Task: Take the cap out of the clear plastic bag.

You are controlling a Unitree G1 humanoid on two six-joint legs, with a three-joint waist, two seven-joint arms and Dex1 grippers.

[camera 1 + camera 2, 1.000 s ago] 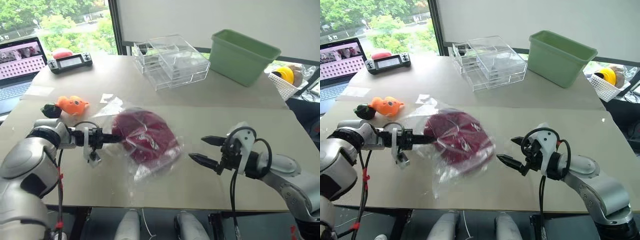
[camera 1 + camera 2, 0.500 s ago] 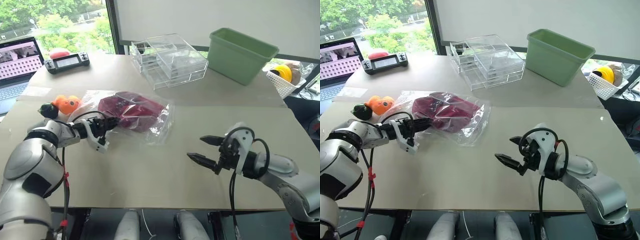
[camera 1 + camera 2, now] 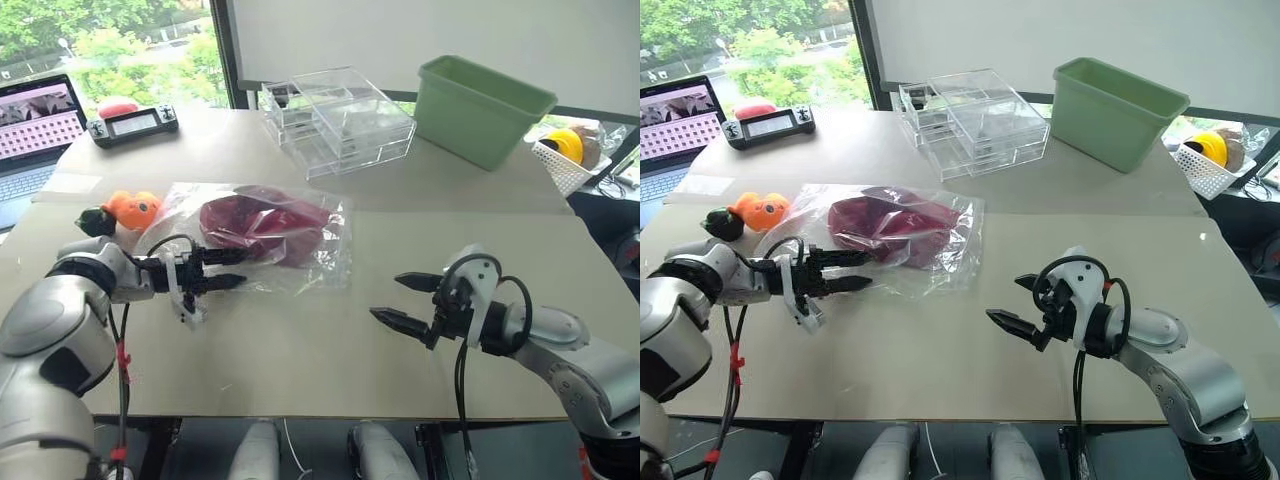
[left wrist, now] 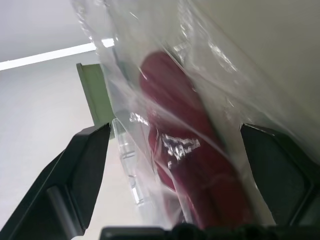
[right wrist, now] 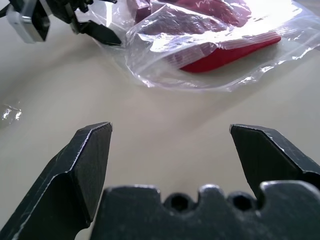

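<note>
A: Left to right, quick. My left gripper (image 3: 228,270) has its fingers spread wide and holds nothing. The tips sit at the near-left edge of the clear plastic bag (image 3: 300,262).

B: And the cap?

A: The cap (image 3: 262,226) is inside the bag, lying on the table (image 3: 300,350), just past my left fingertips and a bit to the right. Bag and cap run long side left-to-right across the table.

B: Right side?

A: My right gripper (image 3: 402,302) is also spread wide and empty, hovering over bare table, well apart from the bag, which lies up and to its left. The left arm is clearly nearer, so I'd judge the next grab is on that side.

B: Any text?

A: White mark on the cap in the left wrist view, too blurred to read. No brands legible.
</note>
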